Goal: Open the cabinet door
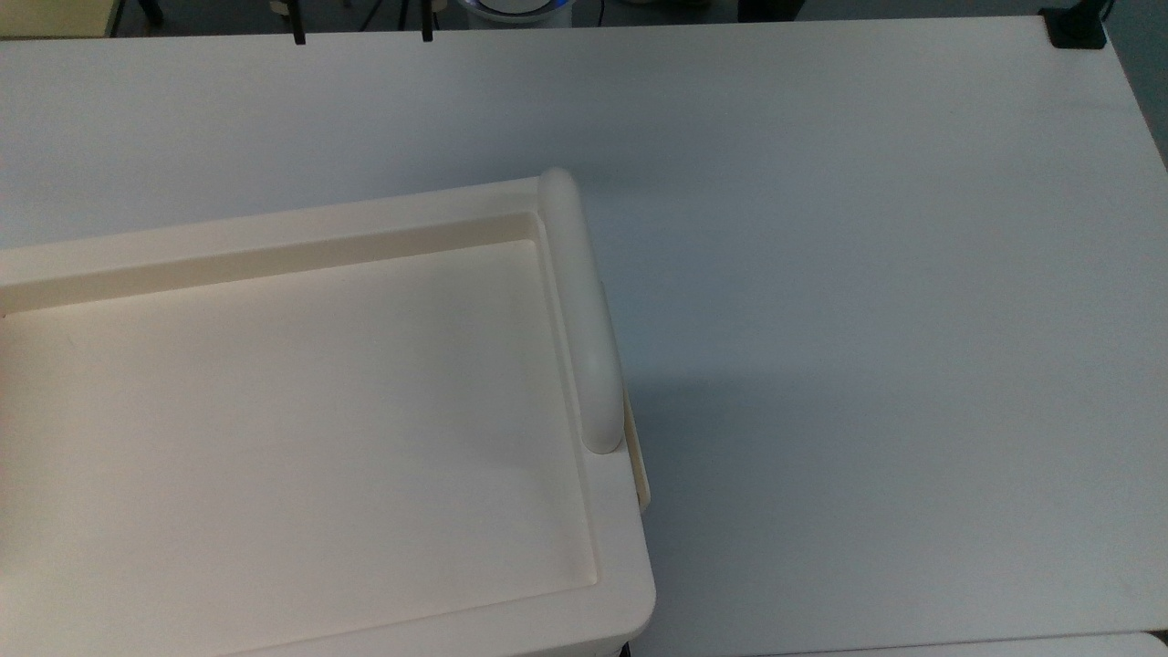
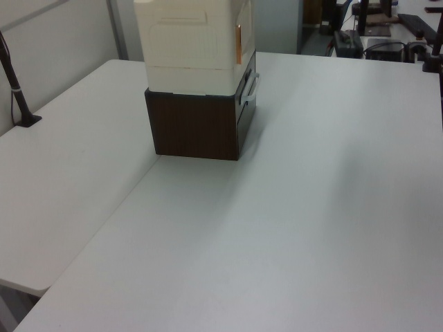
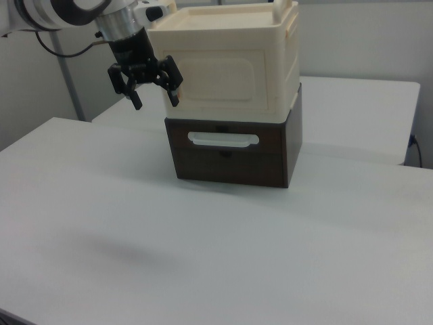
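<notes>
The cabinet [image 1: 301, 411] is a cream-white box with a recessed top and a thick rounded bar [image 1: 582, 310]. It stands on a dark brown drawer unit [image 3: 233, 152]. The cabinet door [image 1: 638, 456] lies flush against it, on the side facing the top view's upper edge. In the right view the cabinet door [image 3: 220, 81] is the front panel, and in the left view its tan edge [image 2: 239, 34] shows. My gripper [image 3: 156, 101] hangs open in front of the cabinet's corner at the right view's left, with nothing between its fingers. Its black fingertips [image 1: 298, 37] poke in at the top view's upper edge.
The drawer unit carries a white handle [image 3: 223, 139]. The white table [image 1: 867, 319] stretches wide toward the top view's right. A black clamp [image 1: 1077, 27] sits at its far right corner. A dark pole [image 2: 17, 90] stands at the left view's left.
</notes>
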Robot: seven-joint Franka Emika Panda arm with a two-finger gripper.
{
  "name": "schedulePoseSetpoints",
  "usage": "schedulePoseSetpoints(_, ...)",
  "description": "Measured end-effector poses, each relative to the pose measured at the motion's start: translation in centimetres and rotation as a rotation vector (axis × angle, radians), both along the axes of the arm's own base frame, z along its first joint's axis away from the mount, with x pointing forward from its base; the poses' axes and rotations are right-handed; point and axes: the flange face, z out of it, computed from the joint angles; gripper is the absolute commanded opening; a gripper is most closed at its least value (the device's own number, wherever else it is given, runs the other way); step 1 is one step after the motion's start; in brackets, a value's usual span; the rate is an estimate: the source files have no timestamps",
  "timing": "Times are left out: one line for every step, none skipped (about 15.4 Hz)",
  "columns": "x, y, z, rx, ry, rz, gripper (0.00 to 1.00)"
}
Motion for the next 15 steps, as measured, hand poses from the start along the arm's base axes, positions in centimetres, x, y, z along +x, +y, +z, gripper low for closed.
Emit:
schedulePoseSetpoints(0.2,0.4,-0.1,-0.005,-0.005,0.008,1.00)
schedulePoseSetpoints(0.3,0.8,-0.1,-0.007,-0.007,0.016,1.00)
schedulePoseSetpoints(0.3,1.2,0.0,-0.009,-0.008,0.023,1.00)
schedulePoseSetpoints(0.4,1.4,0.0,-0.009,-0.010,0.027,1.00)
schedulePoseSetpoints(0.4,1.6,0.0,-0.009,-0.010,0.030,1.00)
schedulePoseSetpoints(0.5,1.6,-0.1,-0.016,-0.007,0.043,1.00)
schedulePoseSetpoints(0.7,1.6,-0.3,-0.033,-0.002,0.065,1.00)
schedulePoseSetpoints(1.0,1.5,-0.6,-0.046,0.001,0.083,1.00)
schedulePoseSetpoints(1.3,1.5,-0.8,-0.050,-0.003,0.093,1.00)
schedulePoseSetpoints(1.6,1.5,-0.9,-0.052,-0.013,0.097,1.00)
schedulePoseSetpoints(1.9,1.6,-0.9,-0.052,-0.023,0.100,1.00)
schedulePoseSetpoints(2.3,1.7,-0.8,-0.054,-0.045,0.104,1.00)
schedulePoseSetpoints(2.7,1.9,-0.3,-0.054,-0.090,0.104,0.96)
schedulePoseSetpoints(3.3,2.3,0.2,-0.046,-0.148,0.084,0.92)
schedulePoseSetpoints(3.7,2.6,0.5,-0.024,-0.201,0.040,0.88)
